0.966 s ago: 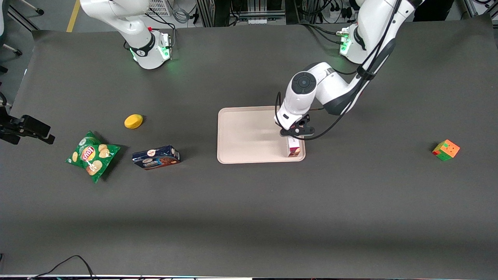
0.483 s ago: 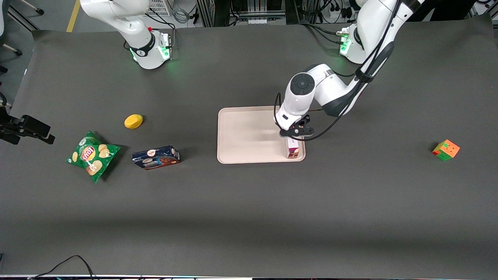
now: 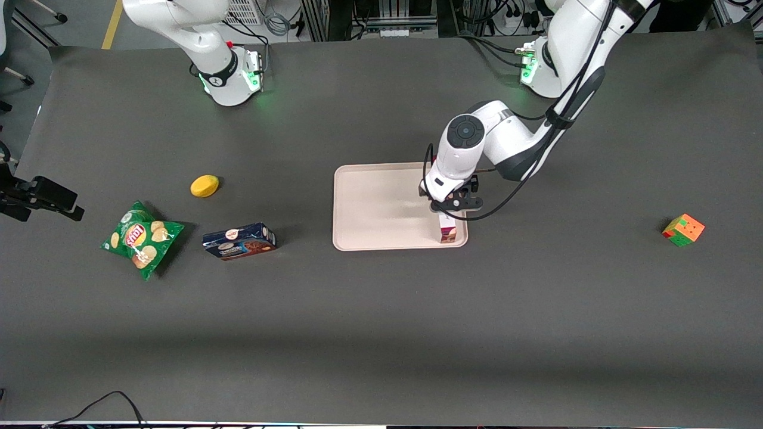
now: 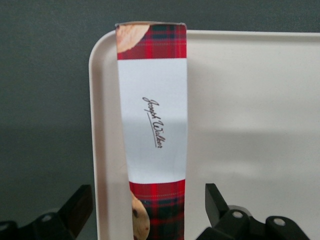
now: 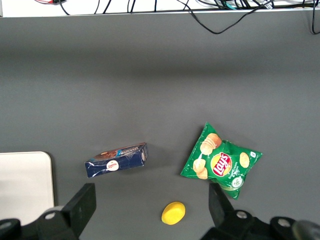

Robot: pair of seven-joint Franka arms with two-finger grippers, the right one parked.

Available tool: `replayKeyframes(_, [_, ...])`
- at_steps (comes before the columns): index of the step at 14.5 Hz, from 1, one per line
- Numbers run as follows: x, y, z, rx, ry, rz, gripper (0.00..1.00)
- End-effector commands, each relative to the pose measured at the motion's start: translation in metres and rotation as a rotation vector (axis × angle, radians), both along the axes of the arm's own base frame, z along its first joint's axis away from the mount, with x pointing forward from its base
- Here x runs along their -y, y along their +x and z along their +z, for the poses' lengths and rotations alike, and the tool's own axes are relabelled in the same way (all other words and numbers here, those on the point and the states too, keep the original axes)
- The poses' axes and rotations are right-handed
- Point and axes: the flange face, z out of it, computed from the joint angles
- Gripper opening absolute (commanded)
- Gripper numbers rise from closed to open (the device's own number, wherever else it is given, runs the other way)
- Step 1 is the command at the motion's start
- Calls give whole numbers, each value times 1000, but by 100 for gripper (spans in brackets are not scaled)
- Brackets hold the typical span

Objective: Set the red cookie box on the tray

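Both fingers (image 4: 216, 200) of the gripper (image 4: 145, 212) stand apart, clear of the red cookie box (image 4: 152, 125) lying along the tray (image 3: 369, 205) rim at the working arm's end, so I'd lift straight up without nudging it over the edge.

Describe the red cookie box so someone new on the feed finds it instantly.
Find the big pale beige tray mid-table. The red cookie box lies on it along the edge toward the working arm's end, under the open pincer. It is long, slim, red plaid with a white label, unlike the shorter dark blue cookie box on the mat.
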Motion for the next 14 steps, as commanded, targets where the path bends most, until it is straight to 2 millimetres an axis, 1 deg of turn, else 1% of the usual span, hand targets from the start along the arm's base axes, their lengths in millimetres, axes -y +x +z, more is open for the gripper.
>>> replayKeyframes(1, [1, 2, 1, 20, 4, 8, 100])
replayKeyframes(3, [1, 4, 7, 26, 13, 10, 100])
replayKeyframes(5, [3, 13, 28, 66, 3, 8, 100])
replayKeyframes(6, [4, 17, 43, 88, 13, 4, 100])
replayKeyframes(8, [2, 31, 97, 128, 77, -42, 100])
replayKeyframes(9, [-1, 39, 127, 132, 109, -97, 100])
replayKeyframes(10, [-4, 47, 162, 113, 125, -134, 100])
replayKeyframes(12, [-13, 60, 235, 20, 93, -146, 100])
replayKeyframes(13, [-28, 71, 272, -19, 85, -129, 100])
replayKeyframes(14, [-41, 77, 307, -38, 78, -131, 100])
